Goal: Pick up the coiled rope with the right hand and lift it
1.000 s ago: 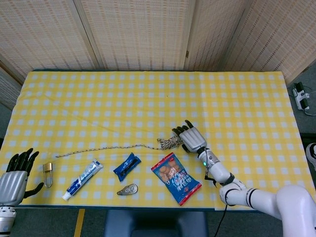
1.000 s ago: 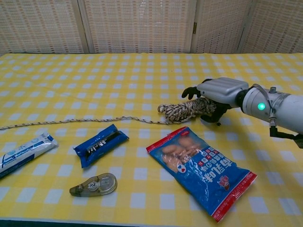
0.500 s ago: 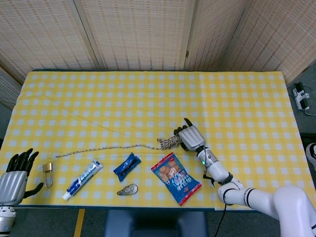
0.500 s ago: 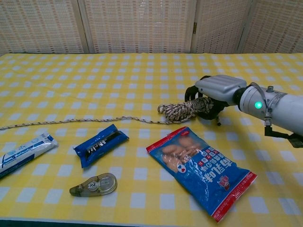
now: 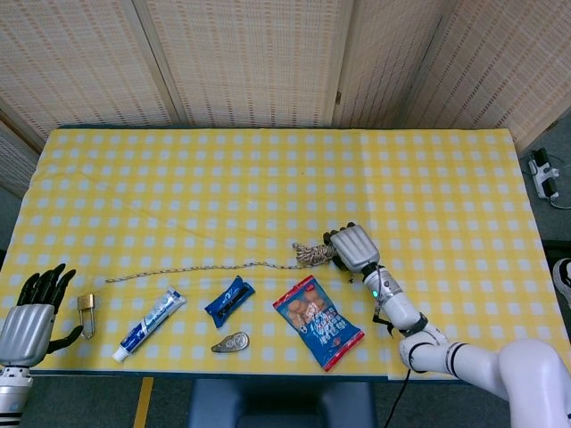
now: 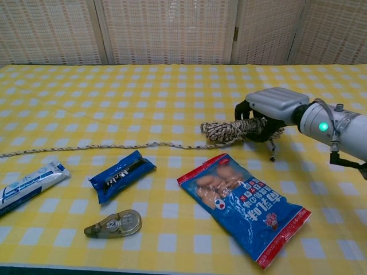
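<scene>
The coiled rope (image 5: 312, 253) (image 6: 228, 131) is a speckled beige bundle right of the table's middle, with a long loose tail (image 5: 192, 269) (image 6: 86, 146) trailing left over the cloth. My right hand (image 5: 353, 247) (image 6: 269, 111) has its fingers wrapped around the bundle's right end and grips it; the bundle looks slightly raised off the cloth. My left hand (image 5: 34, 305) rests open at the front left corner, holding nothing, and shows in the head view only.
A blue snack bag (image 5: 318, 321) (image 6: 243, 204) lies just in front of the right hand. Further left sit a blue wrapper (image 5: 229, 300) (image 6: 122, 174), a correction-tape dispenser (image 5: 230, 342) (image 6: 113, 224), a toothpaste tube (image 5: 149, 324) (image 6: 27, 185) and a padlock (image 5: 86, 308).
The right hand's fingers have closed around the rope bundle. Hand and bundle shifted slightly right and the tail dragged along. The left hand barely moved.
</scene>
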`<state>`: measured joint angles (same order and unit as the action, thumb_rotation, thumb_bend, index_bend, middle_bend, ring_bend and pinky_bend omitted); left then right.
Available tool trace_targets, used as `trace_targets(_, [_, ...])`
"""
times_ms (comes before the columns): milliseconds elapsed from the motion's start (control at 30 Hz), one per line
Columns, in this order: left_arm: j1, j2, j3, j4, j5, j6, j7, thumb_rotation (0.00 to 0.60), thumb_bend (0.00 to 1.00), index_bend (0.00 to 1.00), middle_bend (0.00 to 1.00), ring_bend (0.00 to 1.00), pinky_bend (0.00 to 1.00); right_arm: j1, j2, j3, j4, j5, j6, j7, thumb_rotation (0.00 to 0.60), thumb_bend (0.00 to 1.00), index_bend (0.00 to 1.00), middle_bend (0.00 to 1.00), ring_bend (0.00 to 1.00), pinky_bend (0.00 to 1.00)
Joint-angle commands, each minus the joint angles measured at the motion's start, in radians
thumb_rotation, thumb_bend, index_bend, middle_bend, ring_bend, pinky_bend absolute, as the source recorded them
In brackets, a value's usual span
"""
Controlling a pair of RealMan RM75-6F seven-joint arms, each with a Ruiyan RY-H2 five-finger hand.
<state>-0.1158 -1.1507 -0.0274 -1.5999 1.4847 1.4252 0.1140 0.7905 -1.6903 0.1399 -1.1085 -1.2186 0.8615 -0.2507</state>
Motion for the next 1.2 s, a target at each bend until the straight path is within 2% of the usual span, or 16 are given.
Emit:
trace_targets(33, [-0.018,0.005,-0.01,0.002,0.014,-0.008,-0.009,0.6,0.25,0.08,0.01,0.03,0.0,-0.018,0.037,-0.002,-0.029,-0.039,0.03,0.054,0.6,0.52,0.59,0.58,0.55,0.38])
trace_targets(200, [-0.091,0.007,-0.04,0.018,0.05,-0.063,-0.068,0.6,0.25,0.12,0.02,0.06,0.0,-0.029,0.088,0.009,-0.075,-0.088,0.078,0.113,0.6,0.52,0.61,0.59,0.56,0.4])
trace_targets(333, [-0.169,-0.009,-0.075,0.041,0.043,-0.143,-0.115,0.6,0.25,0.15,0.05,0.09,0.0,-0.032,0.12,0.026,-0.111,-0.09,0.094,0.121,0.6,0.52,0.61,0.59,0.57,0.41])
trace_targets(467, [-0.26,-0.054,-0.109,0.081,0.018,-0.247,-0.159,0.6,0.26,0.22,0.09,0.12,0.01,-0.034,0.137,0.041,-0.127,-0.073,0.096,0.108,0.6,0.52,0.61,0.59,0.57,0.41])
trace_targets(600, [-0.336,-0.109,-0.124,0.14,-0.022,-0.352,-0.132,0.6,0.26,0.33,0.13,0.14,0.03,-0.039,0.147,0.052,-0.136,-0.053,0.096,0.105,0.6,0.52,0.61,0.59,0.57,0.41])
trace_targets(767, [-0.402,-0.199,-0.136,0.228,-0.102,-0.454,-0.09,0.6,0.26,0.41,0.15,0.16,0.05,-0.041,0.155,0.06,-0.149,-0.04,0.101,0.091,0.6,0.52,0.61,0.59,0.58,0.41])
trace_targets(967, [-0.426,-0.279,-0.142,0.31,-0.168,-0.477,-0.058,0.6,0.27,0.47,0.18,0.19,0.07,-0.041,0.159,0.067,-0.159,-0.027,0.1,0.08,0.6,0.52,0.61,0.59,0.58,0.41])
trace_targets(1200, [-0.421,-0.325,-0.131,0.375,-0.225,-0.483,-0.022,0.6,0.33,0.51,0.2,0.2,0.07,-0.038,0.159,0.072,-0.164,-0.018,0.095,0.075,0.6,0.52,0.61,0.59,0.58,0.41])
